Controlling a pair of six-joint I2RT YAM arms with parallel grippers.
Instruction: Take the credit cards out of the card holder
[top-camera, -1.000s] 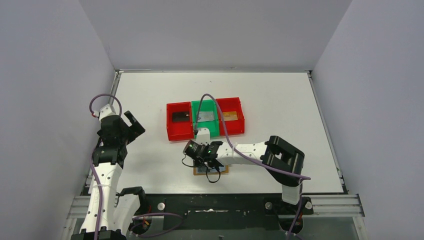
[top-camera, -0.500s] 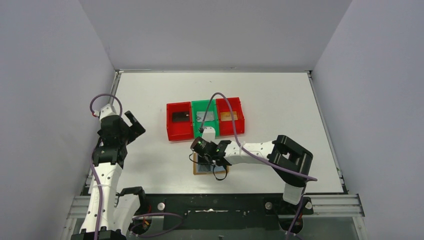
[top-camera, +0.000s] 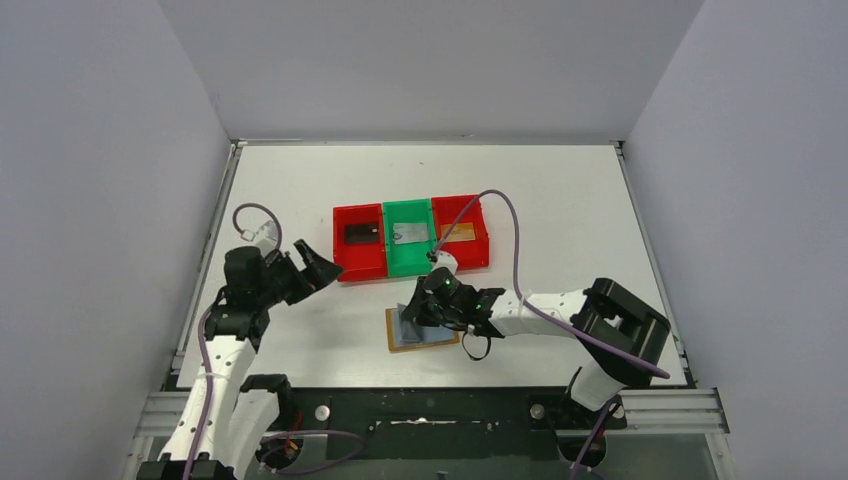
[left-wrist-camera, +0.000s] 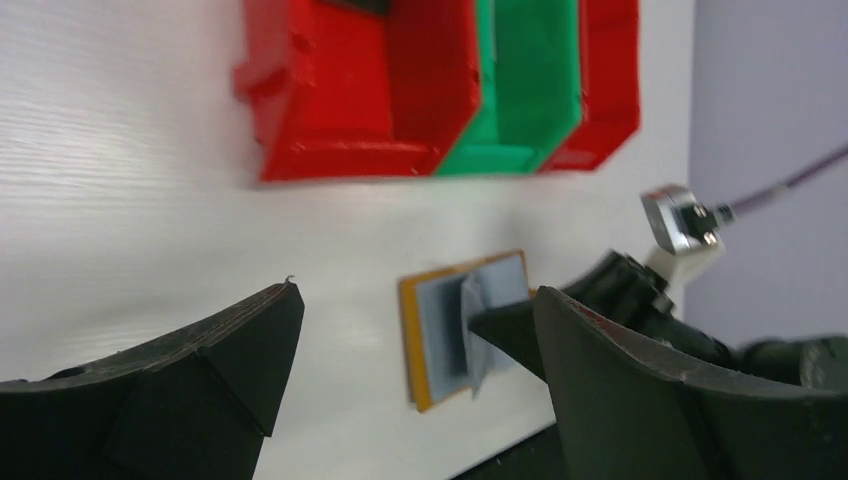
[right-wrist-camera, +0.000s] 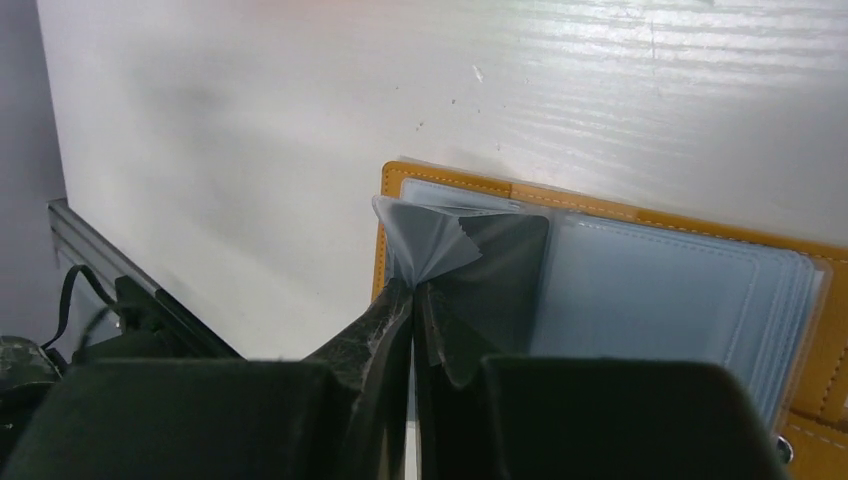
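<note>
Right wrist view: right end effector (right-wrist-camera: 412, 290) clamps a pale sleeve (right-wrist-camera: 425, 245) of the card holder (right-wrist-camera: 650, 290), mid near edge of the worktop (top-camera: 550, 200). Three credit cards (top-camera: 361, 233) lie in bins (top-camera: 338, 245), so likely nearly finished; left end effector (top-camera: 312, 272) gapes.

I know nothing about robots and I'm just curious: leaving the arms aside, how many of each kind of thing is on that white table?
Red bins: 2, left red bin and right red bin
Green bin: 1
Credit cards: 3, black card, silver-grey card, orange-brown card
Card holder: 1
Total: 7
</note>
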